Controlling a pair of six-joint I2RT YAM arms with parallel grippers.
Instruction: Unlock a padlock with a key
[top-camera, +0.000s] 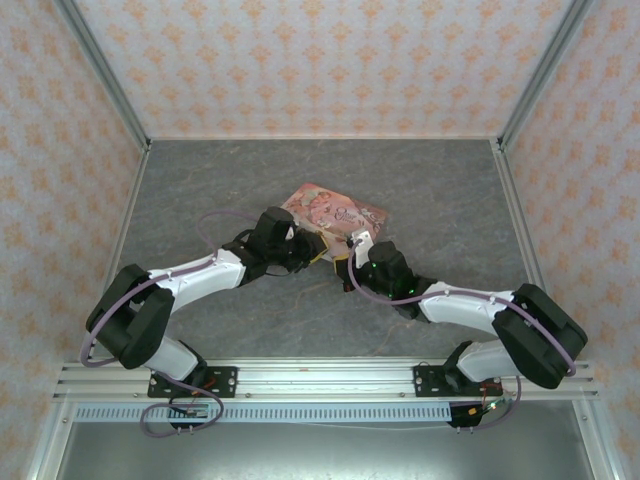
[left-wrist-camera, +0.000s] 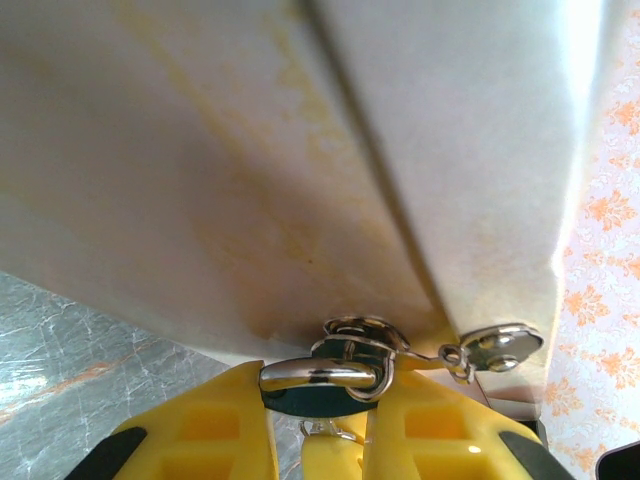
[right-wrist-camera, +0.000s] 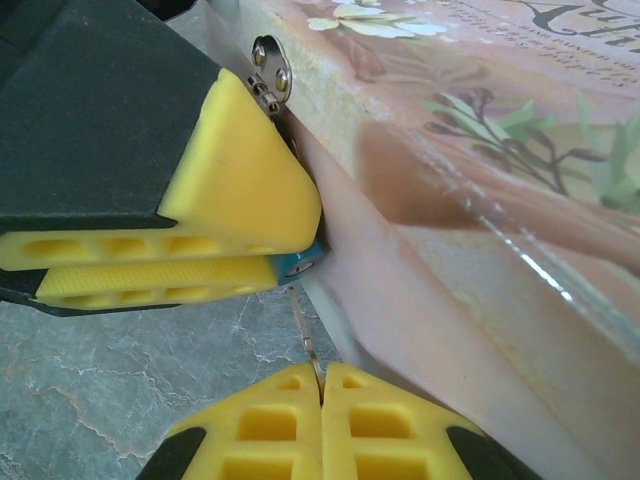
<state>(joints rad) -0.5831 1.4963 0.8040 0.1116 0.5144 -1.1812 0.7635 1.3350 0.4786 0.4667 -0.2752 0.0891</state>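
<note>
Padlock (right-wrist-camera: 302, 263) in left fingers (right-wrist-camera: 240, 180), key (right-wrist-camera: 306, 340) in right

Three walls (top-camera: 300, 60) are closing in the table on the left, far and right sides, each carrying pale wallpaper with an orange floral motif. A grey marbled tabletop (top-camera: 440, 190) is spreading between them, lighter veins running through it. Aluminium posts (top-camera: 100, 70) are standing at the two far corners. Along the near edge a ribbed metal rail (top-camera: 320, 378) is stretching from side to side, a slotted white strip (top-camera: 320, 411) lying just in front of it. Soft, even light is falling across the surface.
</note>
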